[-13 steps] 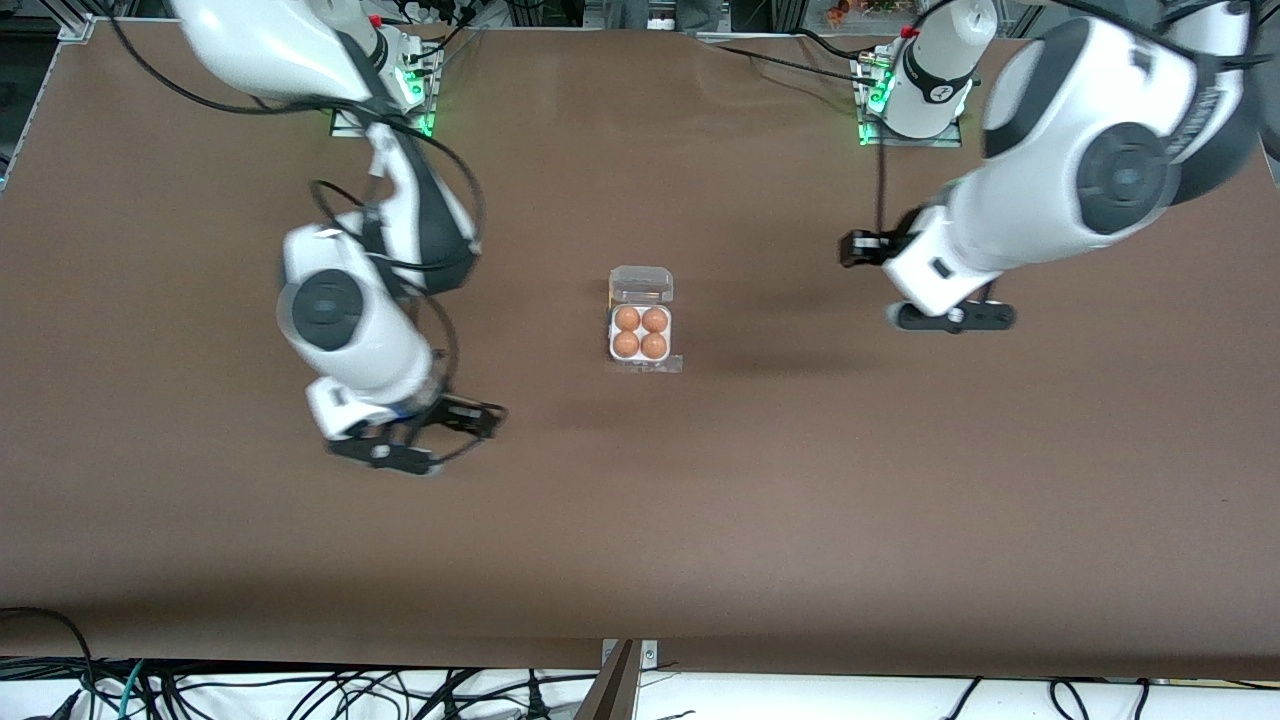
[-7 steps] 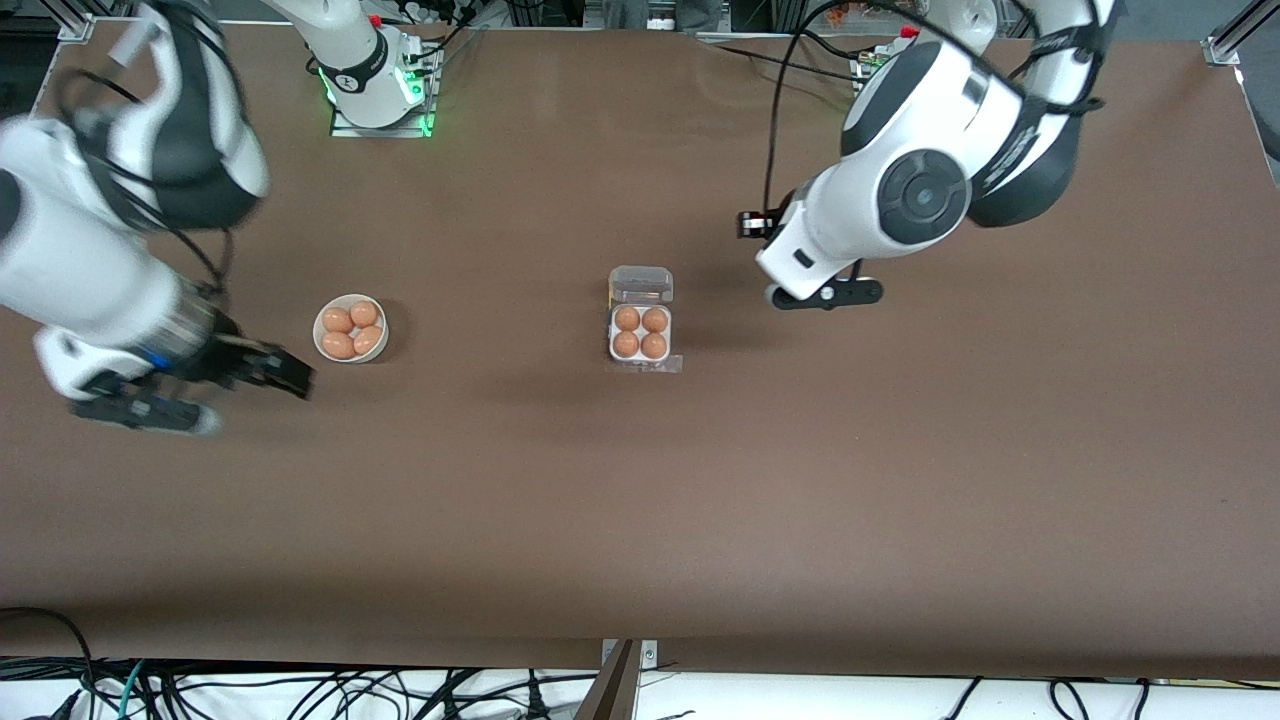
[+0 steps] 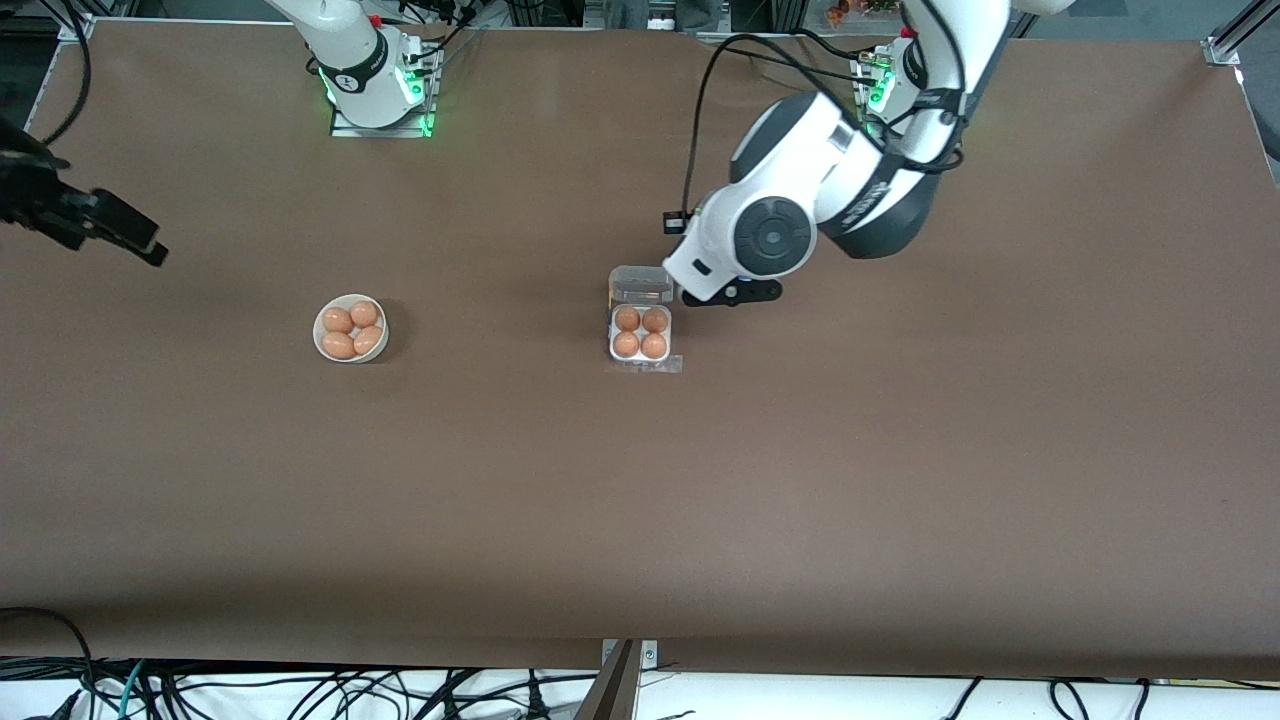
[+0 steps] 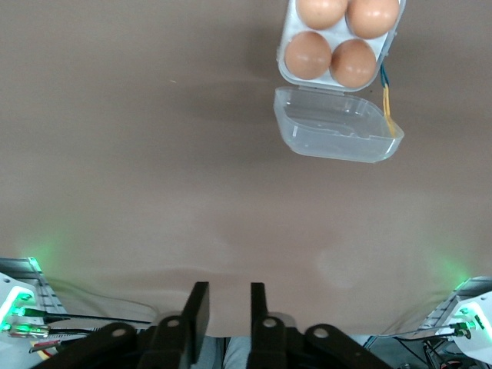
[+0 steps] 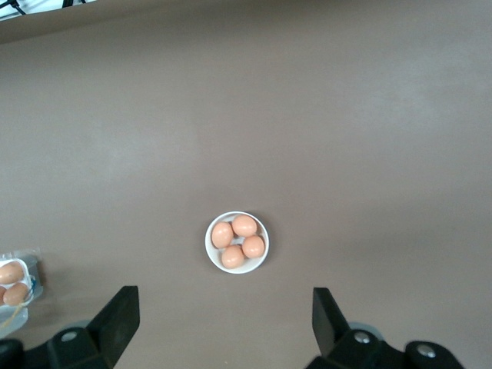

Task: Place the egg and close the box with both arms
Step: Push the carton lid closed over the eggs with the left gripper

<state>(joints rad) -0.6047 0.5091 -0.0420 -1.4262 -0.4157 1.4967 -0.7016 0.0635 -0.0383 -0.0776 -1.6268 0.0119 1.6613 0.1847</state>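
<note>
The left gripper (image 4: 228, 307), fingers nearly together, hung over the table beside the open, full box (image 3: 640, 332), while the right gripper (image 5: 223, 319), spread wide, hovered well clear.

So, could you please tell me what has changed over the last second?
The right claw swung out to the right arm's end of the table, uncovering the bowl. The left claw moved in beside the box's lid. The box stayed put: four eggs, lid open.
</note>
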